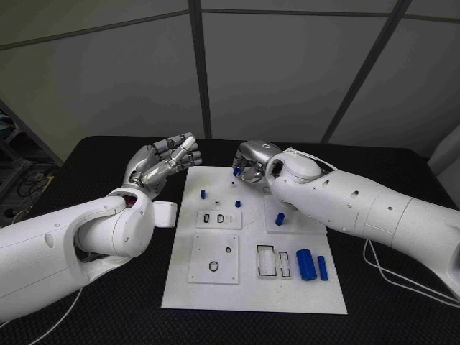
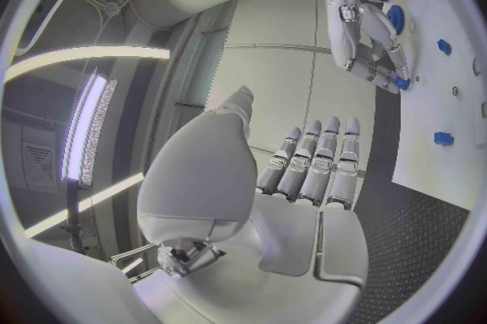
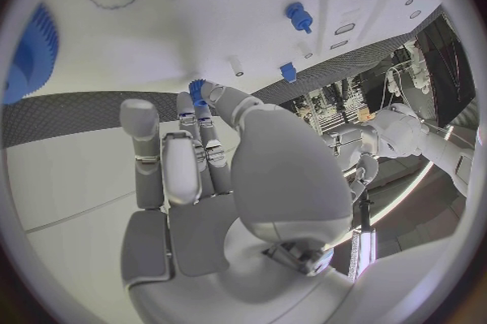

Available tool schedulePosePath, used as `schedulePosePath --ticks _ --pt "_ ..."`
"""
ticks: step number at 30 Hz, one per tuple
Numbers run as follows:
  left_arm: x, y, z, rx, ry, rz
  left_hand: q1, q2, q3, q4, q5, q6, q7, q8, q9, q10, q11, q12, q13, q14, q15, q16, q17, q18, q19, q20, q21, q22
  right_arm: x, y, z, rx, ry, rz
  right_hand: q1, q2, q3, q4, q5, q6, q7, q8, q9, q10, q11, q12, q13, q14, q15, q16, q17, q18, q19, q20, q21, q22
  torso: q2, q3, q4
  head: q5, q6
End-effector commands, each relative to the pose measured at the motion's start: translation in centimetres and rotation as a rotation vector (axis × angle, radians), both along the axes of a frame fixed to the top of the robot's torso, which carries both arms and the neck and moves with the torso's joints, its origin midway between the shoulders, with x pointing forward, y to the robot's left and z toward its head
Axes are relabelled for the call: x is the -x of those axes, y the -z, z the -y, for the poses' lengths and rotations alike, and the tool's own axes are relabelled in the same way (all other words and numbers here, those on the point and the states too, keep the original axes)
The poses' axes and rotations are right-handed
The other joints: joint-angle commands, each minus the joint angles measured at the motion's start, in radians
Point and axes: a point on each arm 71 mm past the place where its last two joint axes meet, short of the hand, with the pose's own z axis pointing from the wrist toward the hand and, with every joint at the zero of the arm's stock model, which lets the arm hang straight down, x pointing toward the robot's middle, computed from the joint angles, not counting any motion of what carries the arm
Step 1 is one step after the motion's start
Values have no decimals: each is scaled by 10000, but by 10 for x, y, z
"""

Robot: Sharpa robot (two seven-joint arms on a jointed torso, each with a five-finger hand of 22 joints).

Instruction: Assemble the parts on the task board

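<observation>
The white task board (image 1: 292, 302) lies in the middle of the black table. My right hand (image 1: 253, 162) hovers over the board's far edge and pinches a small blue part (image 1: 237, 171) between thumb and fingertip; the right wrist view shows this blue part (image 3: 196, 88) at the fingertips just above the board. My left hand (image 1: 168, 162) is raised beside the board's far left corner, fingers straight and apart, holding nothing. In the left wrist view my left hand (image 2: 304, 178) is bare and the right hand (image 2: 370, 40) is beyond it.
Small blue pegs (image 1: 202, 192) (image 1: 238, 203) (image 1: 279, 218) stand on the board. Two blue cylinders (image 1: 305, 264) (image 1: 323, 267) lie near its right edge beside rectangular slots (image 1: 272, 260). A blue gear (image 3: 36, 48) sits close to the right hand.
</observation>
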Motion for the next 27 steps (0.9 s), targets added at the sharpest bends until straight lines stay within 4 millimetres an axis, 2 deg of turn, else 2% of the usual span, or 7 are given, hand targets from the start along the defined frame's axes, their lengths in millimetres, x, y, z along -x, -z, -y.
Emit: schedulePosePath --ticks 1,8,14,18,21,24,27 --pt "0 -2 2 5 180 107 -1 39 59 19 -42 16 1119 -52 -13 -89 -6 -37 -17 -46 -10 -68 -10 34 -97 5 -48 -9 -1 0 0 204 -46 -22 -134 -85 79 6 -143 -241 73 -47 -30 -396 90 -46 -27 333 151 34 -22 -155 -81 118 18 -51 3 2 -5 -4 7" --pt "0 -2 1 -5 174 87 0 25 67 21 -43 9 1121 -54 -14 -96 -3 -39 -18 -77 -6 -81 -13 29 -124 5 -59 -16 1 -2 0 215 -109 95 -210 -372 -71 -18 -346 -1398 79 -47 -35 -1683 262 30 -25 263 276 16 -157 -69 -359 308 -195 -446 5 6 -11 7 13" --pt "0 -2 -1 -31 130 69 0 25 67 21 -43 9 1121 -54 -14 -96 -3 -39 -18 -77 -6 -81 -13 29 -124 5 -59 -16 7 -8 2 -75 -252 476 -205 -393 -139 -25 -341 -1465 70 -40 -27 -1787 271 52 -22 243 283 -9 -226 -65 -377 321 -214 -480 10 10 -8 -1 1" --pt "-1 -1 -3 -51 90 61 0 25 67 21 -43 9 1121 -54 -14 -96 -3 -39 -18 -77 -6 -81 -13 29 -124 5 -59 -16 14 -14 12 -329 -260 694 -230 -397 -229 5 -305 -1375 63 7 1 -1742 253 152 -3 209 274 -61 -337 -61 -368 323 -217 -489 3 20 -46 2 13" --pt "-2 -1 -5 -62 77 48 -1 10 76 25 -43 2 1122 -57 -15 -96 -1 -39 -17 -66 -2 -89 -11 25 -136 5 -63 -21 22 -20 37 -836 -6 673 -332 -358 -292 128 -257 -1141 107 87 41 -1161 186 533 80 205 232 -60 -332 -70 -310 299 -178 -430 -3 13 -56 -63 34" --pt "-2 -1 -6 -67 99 29 2 11 81 23 -43 56 1121 -51 -10 -41 -2 -32 -12 4 -3 -81 -5 23 -149 5 -68 -25 27 -22 60 -1162 354 267 -515 -427 -405 287 -305 -921 98 161 68 -237 39 1013 243 253 144 35 -148 -90 -219 254 -100 -299 -17 38 -132 -66 54" --pt "-2 -1 -8 -125 151 38 14 36 122 18 -57 160 1113 -31 2 92 -13 -2 3 180 -17 -46 18 28 -37 0 -18 -11 33 -21 88 -1376 901 -571 -814 -1052 -1366 395 -126 -853 -254 160 59 2036 -458 2522 1089 486 -234 564 984 -293 496 -35 554 849 -20 57 -207 -36 90"
